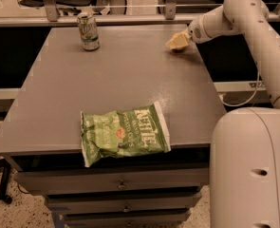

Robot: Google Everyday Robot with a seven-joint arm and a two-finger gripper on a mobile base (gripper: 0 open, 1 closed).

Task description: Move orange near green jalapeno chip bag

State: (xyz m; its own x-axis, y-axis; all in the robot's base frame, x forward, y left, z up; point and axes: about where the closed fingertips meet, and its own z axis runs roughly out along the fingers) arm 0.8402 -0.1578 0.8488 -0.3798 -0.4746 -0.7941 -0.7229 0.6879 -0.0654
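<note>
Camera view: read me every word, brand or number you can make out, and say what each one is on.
"KETTLE": white brand lettering on the green chip bag, at the near edge of the table.
Smaller print on the bag: too blurred to read.
Can, far left: label too blurred to read.
Pincer, low over the far right of the table: no text on it.

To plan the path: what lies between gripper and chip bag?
Camera view: only bare table between the far-right gripper and the front chip bag.
</note>
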